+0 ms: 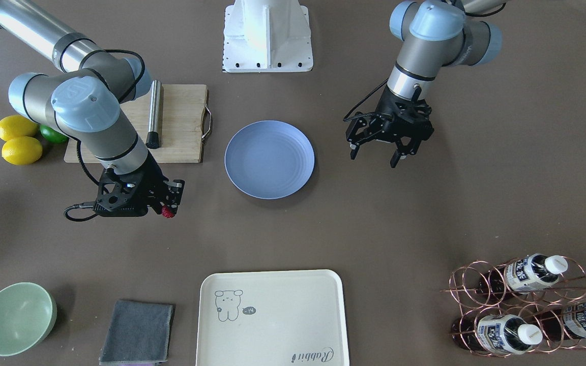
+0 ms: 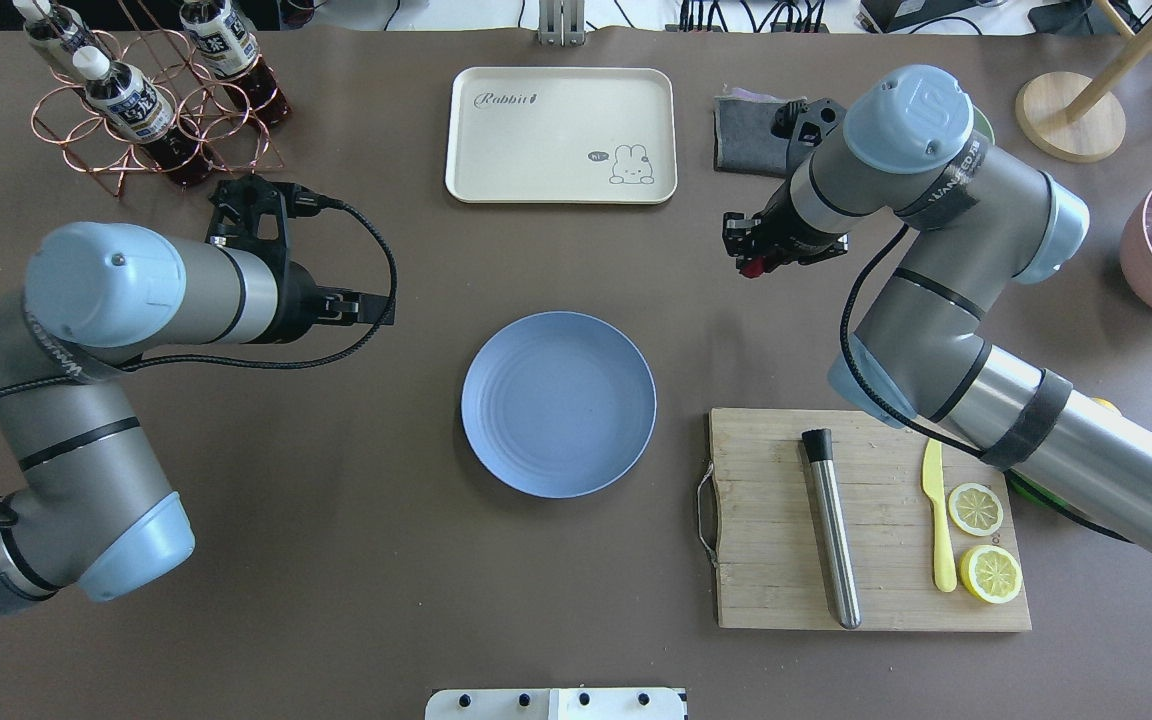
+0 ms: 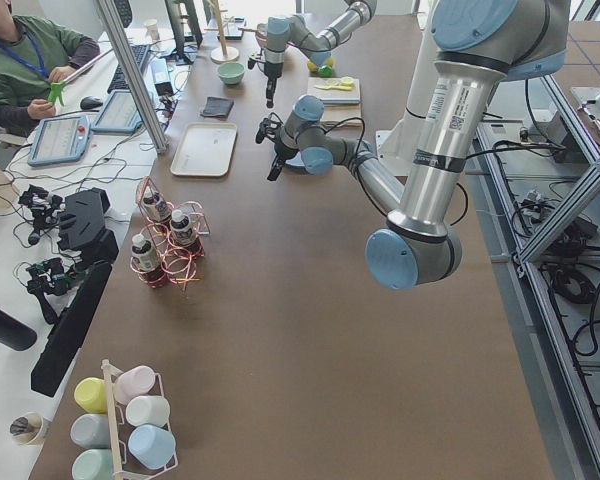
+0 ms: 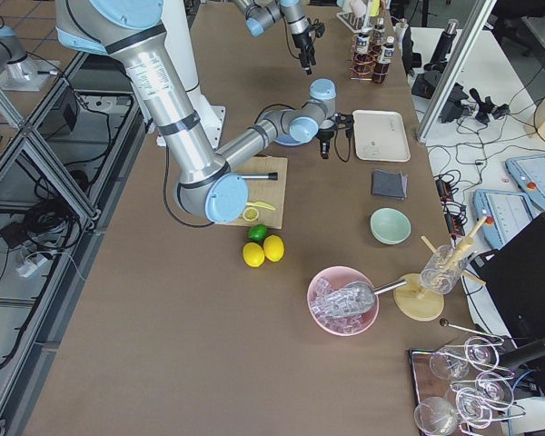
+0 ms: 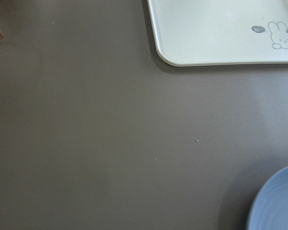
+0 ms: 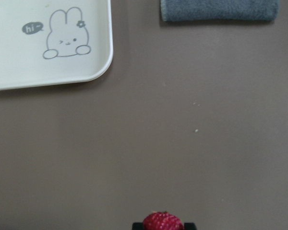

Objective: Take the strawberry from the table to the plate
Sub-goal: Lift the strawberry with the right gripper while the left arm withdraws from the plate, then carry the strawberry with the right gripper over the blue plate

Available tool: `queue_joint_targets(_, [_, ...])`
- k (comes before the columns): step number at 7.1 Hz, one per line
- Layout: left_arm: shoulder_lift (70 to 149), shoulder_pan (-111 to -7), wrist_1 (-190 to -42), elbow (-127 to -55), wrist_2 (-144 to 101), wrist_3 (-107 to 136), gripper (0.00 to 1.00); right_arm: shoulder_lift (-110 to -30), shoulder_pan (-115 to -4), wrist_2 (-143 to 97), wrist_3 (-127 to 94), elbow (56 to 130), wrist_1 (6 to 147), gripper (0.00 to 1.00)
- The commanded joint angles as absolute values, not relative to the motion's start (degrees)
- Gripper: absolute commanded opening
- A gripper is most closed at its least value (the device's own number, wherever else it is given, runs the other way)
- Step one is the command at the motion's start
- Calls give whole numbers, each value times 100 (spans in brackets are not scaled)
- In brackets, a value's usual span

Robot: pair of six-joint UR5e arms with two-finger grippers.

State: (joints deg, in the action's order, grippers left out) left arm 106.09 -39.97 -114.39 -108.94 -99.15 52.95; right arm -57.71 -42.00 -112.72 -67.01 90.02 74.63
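Pick complete, placement outstanding: the right pincer is clamped on the strawberry, seemingly just off the tabletop and well apart from the bare plate; the left pincer hangs with jaws apart.

Robotics lab, probably: aluminium frame, floor cables, teach pendant, person seated nearby.

You see a dark-red, bumpy strawberry, a blue-grey ringed plate, a cream tray with a rabbit drawing, and yellow lemons.
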Motion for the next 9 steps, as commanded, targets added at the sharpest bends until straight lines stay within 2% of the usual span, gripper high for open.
queue_joint_targets(1, [10389, -4454, -11452, -10890, -10054, 4949, 98, -5127, -3729, -10883, -6951, 9035, 8198, 0])
queue_joint_targets(6, [9432, -5448, -11523, -10652, -11601, 4678, 98, -4606, -2690, -10091, -7286, 8939, 8227, 0])
queue_joint_targets(9, [9334, -5493, -11496, -10609, -11602, 4632, 98, -4597, -2593, -9923, -7225, 8720, 8174, 0])
